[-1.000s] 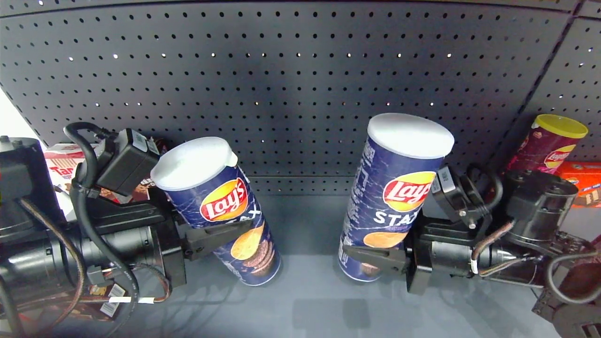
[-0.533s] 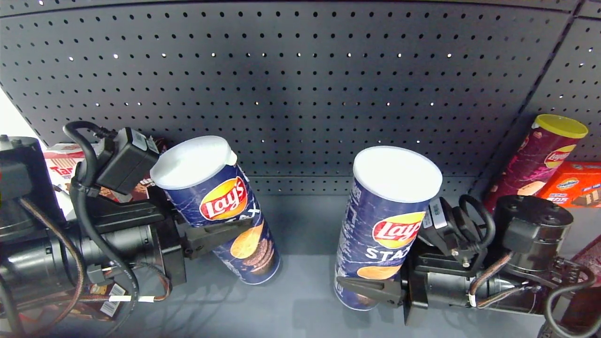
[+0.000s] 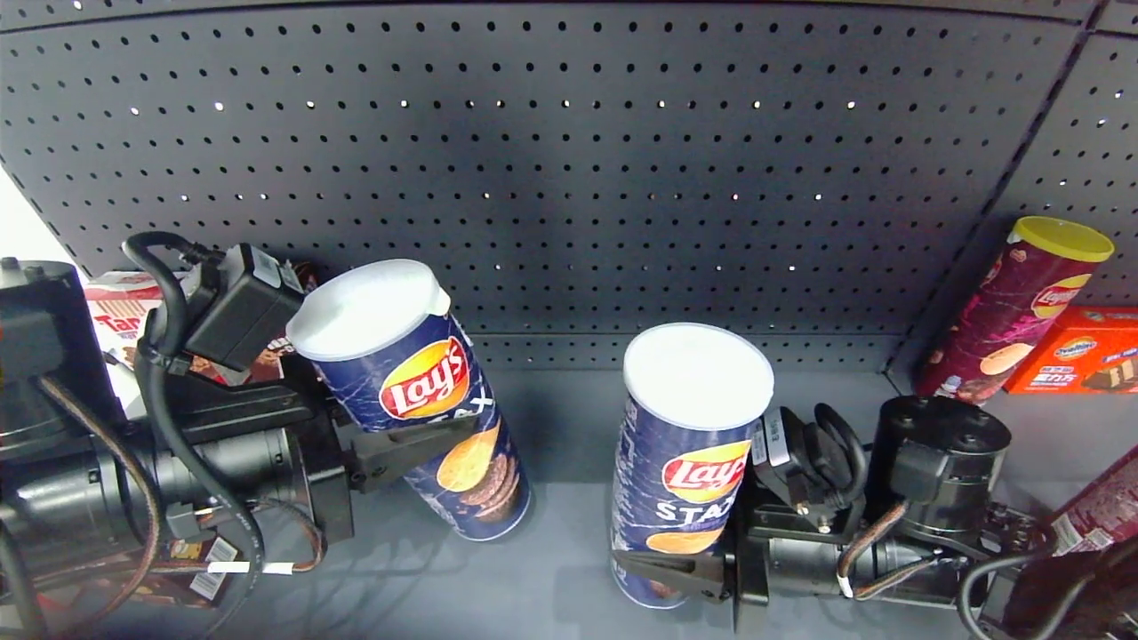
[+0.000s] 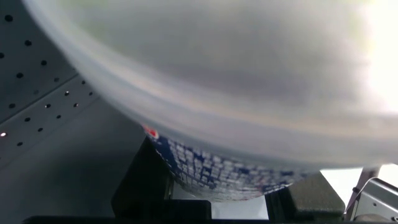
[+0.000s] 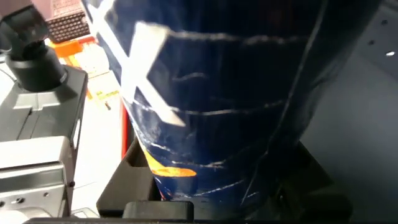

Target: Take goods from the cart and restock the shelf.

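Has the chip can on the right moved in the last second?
Yes. The right can has shifted left and forward, away from the purple can.

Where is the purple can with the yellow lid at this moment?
In the head view, the purple can stands on the shelf at the robot's far right, with the orange box beside it.

The left arm is extended level from the left side, with the wrist turned so that the fingers lie one before the other. The left gripper is clamped on the lower half of a tilted blue canister. The right arm is extended level from the right side. The right gripper is clamped low on a second blue canister, which is held near upright.
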{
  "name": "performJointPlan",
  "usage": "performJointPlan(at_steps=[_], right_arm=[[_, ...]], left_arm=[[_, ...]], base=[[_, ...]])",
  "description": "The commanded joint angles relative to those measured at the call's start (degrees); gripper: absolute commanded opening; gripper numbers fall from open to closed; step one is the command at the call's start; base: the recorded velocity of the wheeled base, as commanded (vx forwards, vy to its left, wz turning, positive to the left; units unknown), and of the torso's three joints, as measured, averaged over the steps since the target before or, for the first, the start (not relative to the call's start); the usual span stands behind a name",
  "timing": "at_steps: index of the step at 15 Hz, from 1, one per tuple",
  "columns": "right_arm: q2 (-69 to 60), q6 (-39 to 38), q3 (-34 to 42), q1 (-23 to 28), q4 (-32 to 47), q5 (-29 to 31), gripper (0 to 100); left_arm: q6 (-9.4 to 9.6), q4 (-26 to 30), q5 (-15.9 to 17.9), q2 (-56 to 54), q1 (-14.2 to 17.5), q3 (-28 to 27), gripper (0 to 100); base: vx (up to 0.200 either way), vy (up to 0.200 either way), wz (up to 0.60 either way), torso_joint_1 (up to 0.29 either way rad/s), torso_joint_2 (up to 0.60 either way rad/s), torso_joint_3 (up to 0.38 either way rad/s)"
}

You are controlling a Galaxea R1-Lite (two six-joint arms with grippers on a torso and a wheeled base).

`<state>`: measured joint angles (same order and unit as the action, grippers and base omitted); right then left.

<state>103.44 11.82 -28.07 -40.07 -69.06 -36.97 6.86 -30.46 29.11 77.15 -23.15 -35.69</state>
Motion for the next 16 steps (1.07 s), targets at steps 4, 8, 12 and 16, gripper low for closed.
performJointPlan(at_steps=[4,8,12,16], right_arm=[[1.68,0.13,0.04,-0.53,-0.11,0.06,0],[2.82,1.18,-0.05,-0.53,-0.11,1.2,0],[3.17,1.36,-0.05,-0.62,-0.02,1.55,100],[2.38,1.36,0.13,-1.06,-0.11,3.75,100]], left_arm=[[-0.01,-0.03,-0.11,0.1,0.03,0.01,0],[-0.01,-0.03,-0.11,0.1,-0.05,0.19,0],[-0.01,-0.03,-0.02,0.1,-0.05,0.45,0],[0.08,-0.03,0.07,0.1,-0.14,0.63,0]], base=[[0.0,0.0,0.0,0.0,0.0,0.0],[0.0,0.0,0.0,0.0,0.0,0.0],[0.0,0.0,0.0,0.0,0.0,0.0],[0.0,0.0,0.0,0.0,0.0,0.0]])
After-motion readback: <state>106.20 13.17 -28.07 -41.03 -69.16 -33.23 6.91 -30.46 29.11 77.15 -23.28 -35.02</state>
